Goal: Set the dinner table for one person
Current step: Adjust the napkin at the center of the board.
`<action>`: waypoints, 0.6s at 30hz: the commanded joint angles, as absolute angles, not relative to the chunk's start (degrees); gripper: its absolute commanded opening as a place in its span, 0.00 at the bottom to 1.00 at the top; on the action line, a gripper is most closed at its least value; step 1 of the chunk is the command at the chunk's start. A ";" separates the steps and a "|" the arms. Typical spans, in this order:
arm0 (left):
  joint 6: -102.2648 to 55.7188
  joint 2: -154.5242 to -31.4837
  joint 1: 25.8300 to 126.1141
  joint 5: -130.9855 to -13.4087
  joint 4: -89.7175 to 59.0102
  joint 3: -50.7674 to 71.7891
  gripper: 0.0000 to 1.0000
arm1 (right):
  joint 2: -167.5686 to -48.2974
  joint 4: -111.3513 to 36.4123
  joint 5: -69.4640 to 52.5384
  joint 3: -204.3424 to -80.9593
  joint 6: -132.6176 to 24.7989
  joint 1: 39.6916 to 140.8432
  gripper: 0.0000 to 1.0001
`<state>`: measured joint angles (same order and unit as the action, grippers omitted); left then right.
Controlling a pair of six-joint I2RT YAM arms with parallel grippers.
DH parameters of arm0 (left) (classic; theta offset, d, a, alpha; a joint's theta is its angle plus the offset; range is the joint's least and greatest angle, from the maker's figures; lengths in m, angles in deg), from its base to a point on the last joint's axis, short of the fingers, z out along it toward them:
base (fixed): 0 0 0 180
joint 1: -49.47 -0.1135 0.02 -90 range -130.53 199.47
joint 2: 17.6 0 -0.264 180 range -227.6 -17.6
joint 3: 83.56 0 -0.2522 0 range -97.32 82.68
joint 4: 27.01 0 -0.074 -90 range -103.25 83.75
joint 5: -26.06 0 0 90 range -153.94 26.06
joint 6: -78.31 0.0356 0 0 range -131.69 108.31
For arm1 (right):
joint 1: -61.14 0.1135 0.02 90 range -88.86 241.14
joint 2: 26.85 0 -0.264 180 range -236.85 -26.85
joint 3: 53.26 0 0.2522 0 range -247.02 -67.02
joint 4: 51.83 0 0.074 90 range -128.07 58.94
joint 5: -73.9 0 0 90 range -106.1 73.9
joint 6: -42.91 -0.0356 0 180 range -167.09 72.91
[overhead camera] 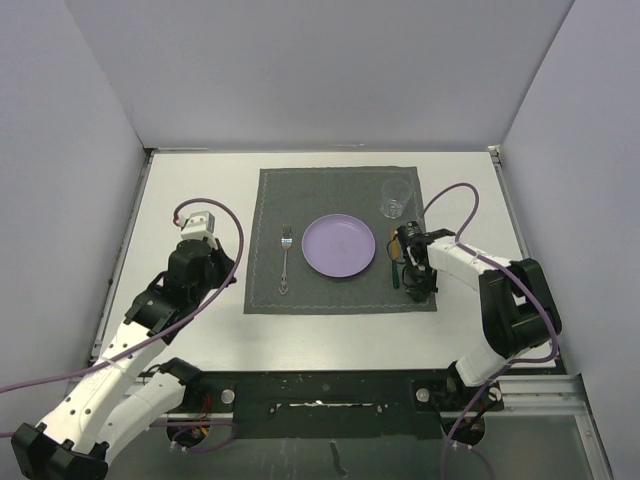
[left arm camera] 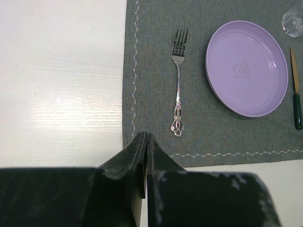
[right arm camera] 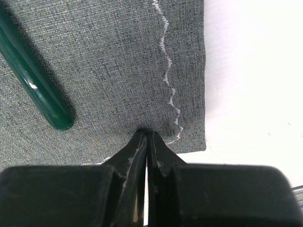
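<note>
Now, right gripper [right arm camera: 147, 135]: closed, tips down on placemat [right arm camera: 94, 56] at its near-right corner
knife [right arm camera: 33, 75]: just left of it, long axis far-to-near, right arm nearer
left gripper [left arm camera: 146, 137]: closed, empty, off the mat's left edge
table [overhead camera: 330, 340]: under everything, placemat mid-table

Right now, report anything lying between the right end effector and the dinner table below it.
The dark grey placemat does: its near right corner lies under the shut right end effector, covering the dinner table there. Bare table begins beyond the mat's edge.
</note>
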<state>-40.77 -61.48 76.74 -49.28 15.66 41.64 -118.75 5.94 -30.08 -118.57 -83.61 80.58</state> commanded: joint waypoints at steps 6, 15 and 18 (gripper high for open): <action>-39.77 -59.34 76.37 -48.24 15.73 38.29 0.00 | -121.29 6.35 -31.97 -118.43 -84.30 79.33 0.00; -40.39 -61.11 76.37 -49.38 15.19 39.14 0.00 | -119.70 5.68 -28.52 -118.16 -84.53 79.77 0.00; -41.35 -61.86 76.37 -50.39 15.14 39.75 0.00 | -119.46 5.93 -28.13 -118.34 -84.58 79.80 0.00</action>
<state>-40.60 -61.15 76.74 -49.30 16.99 41.47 -119.27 6.56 -29.29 -119.18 -83.58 79.93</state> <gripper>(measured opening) 0.007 0.021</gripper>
